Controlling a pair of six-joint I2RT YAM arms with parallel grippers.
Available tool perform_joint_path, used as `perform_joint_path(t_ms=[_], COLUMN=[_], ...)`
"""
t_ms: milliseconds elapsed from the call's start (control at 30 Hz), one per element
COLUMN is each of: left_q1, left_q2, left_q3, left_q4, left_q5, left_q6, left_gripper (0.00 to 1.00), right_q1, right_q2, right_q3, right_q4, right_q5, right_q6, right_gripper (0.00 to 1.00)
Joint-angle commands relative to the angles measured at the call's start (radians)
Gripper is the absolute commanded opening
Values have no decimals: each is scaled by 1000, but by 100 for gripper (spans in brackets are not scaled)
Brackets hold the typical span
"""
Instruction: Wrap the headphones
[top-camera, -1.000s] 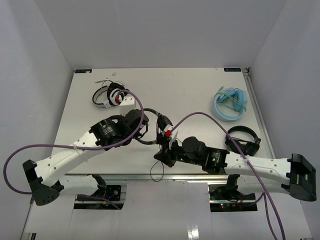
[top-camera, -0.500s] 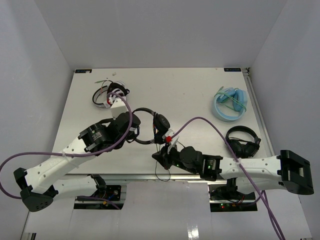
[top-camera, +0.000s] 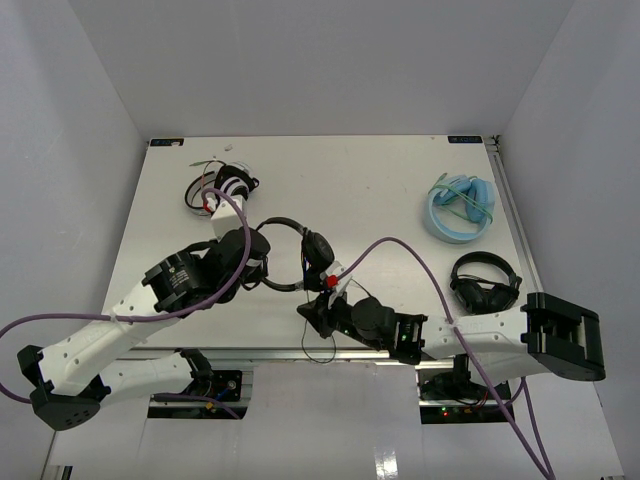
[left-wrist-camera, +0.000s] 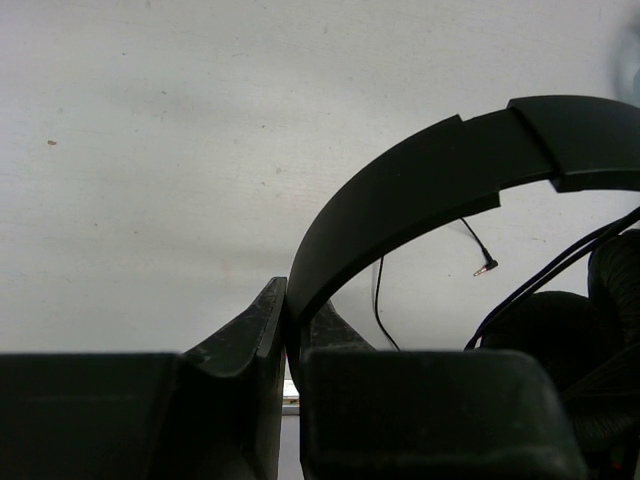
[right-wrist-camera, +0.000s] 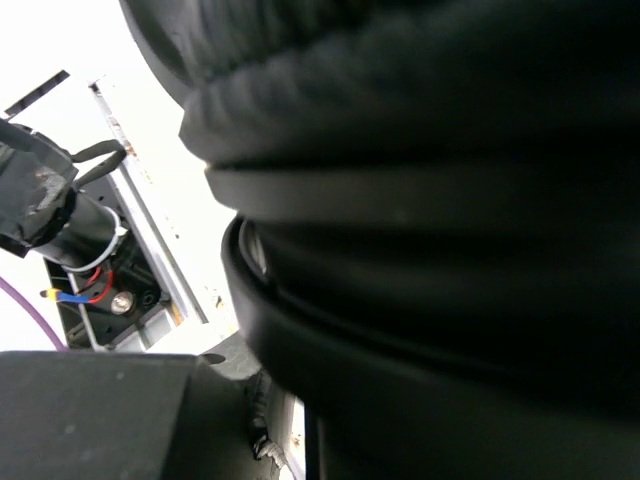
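The headphones (top-camera: 283, 221) are found near the middle of the table (top-camera: 400, 170), somewhat towards its near edge, between the two arms; the headband (left-wrist-camera: 430, 170) is arched towards the left, and one earcup (top-camera: 318, 248) is seen at its open right side. The left gripper (left-wrist-camera: 290, 318) is pressed together on the headband, which is pinched between the fingers near the middle of its arch, as shown by the left wrist view; from there the band is curved up and to the right, clear of the table surface behind it. The cable (left-wrist-camera: 378, 300) is seen hanging loose beneath the band, and its plug (left-wrist-camera: 487, 266) is lying on the table; from above, a thin loop of it is drawn out past the near edge. The right gripper (top-camera: 325, 287) is held close against the lower side of the earcup; its jaws are pressed together, but what is pinched between them cannot be told, since the right wrist view is filled by the dark cushion. A white-and-black pair (top-camera: 222, 190) is placed at the far left, a blue pair (top-camera: 460, 208) at the far right, and a second black pair (top-camera: 485, 282) near the right edge, all well apart from the grippers.
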Motion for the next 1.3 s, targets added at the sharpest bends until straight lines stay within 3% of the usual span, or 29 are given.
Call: perform_joint_path(t_ms=[0,567,1033,1267], left_q1=[2,2,2,2], left_q2=[-48,-49,-56,-62], left_q3=[20,7,18,25], left_q4=[118,134,137,132], left_q5=[5,1,-15,-38], left_q6=[-68,-91,-97,-101], left_gripper=[0,0,0,0], right_q1=[13,13,40,85], right_q2=[47,77,230,258], right_q3=[-36,-89,-85,-83], right_q4=[36,149,281,317], right_q5=[16,45,6,47], right_q6=[-12,5,27,10], right_gripper=[8,13,22,32])
